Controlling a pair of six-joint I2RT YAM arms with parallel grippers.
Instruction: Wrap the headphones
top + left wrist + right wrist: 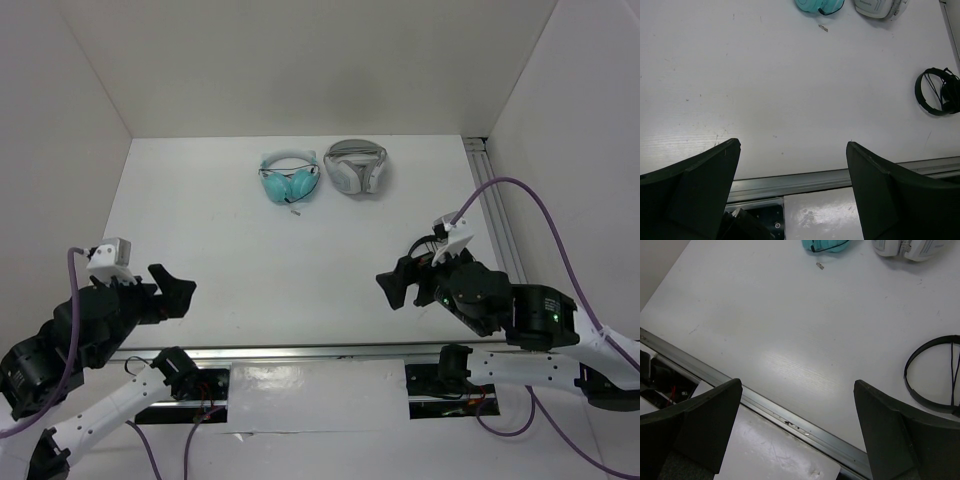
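Note:
The black headphones lie on the white table at the right, their thin headband a loop and the earcups bunched at its right side. In the top view my right arm mostly covers them. My left gripper is open and empty at the near left, far from them; its jaws stand wide apart. My right gripper is open and empty, just near-left of the headphones, with its jaws wide apart over the table's front edge.
Teal headphones and white-grey headphones lie side by side at the back centre. A small loose plug lies just in front of the teal pair. An aluminium rail runs along the front edge, another along the right.

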